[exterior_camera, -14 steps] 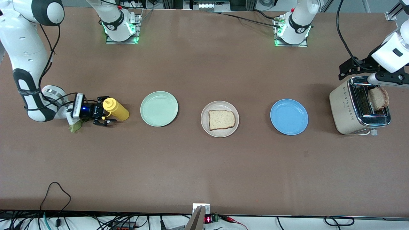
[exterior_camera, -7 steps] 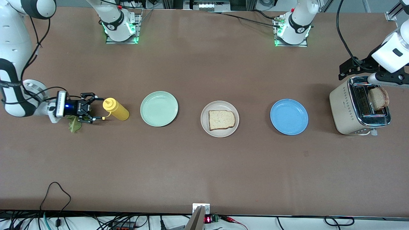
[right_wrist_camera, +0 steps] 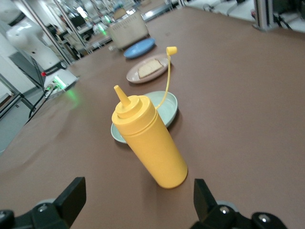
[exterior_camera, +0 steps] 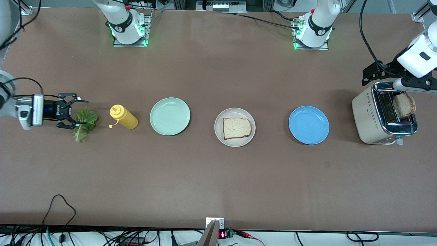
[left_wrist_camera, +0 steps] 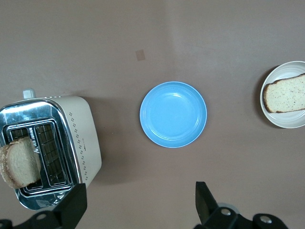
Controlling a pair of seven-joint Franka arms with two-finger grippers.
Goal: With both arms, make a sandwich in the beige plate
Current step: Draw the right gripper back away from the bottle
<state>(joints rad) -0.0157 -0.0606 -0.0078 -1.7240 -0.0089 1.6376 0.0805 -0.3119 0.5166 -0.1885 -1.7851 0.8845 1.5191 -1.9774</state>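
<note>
Bread slice (exterior_camera: 236, 128) lies alone on the beige plate (exterior_camera: 235, 114) in the front view, well apart from both my grippers; my right gripper (exterior_camera: 75, 113) is spread wide just beside the lettuce leaf (exterior_camera: 83, 123), the yellow bottle (exterior_camera: 124, 117) past it. My left wrist view shows my left gripper (left_wrist_camera: 138, 207) spread wide over bare table between toaster (left_wrist_camera: 50, 150) and blue plate (left_wrist_camera: 173, 114). My right wrist view faces the bottle, mint green plate (right_wrist_camera: 169, 106) after it.
</note>
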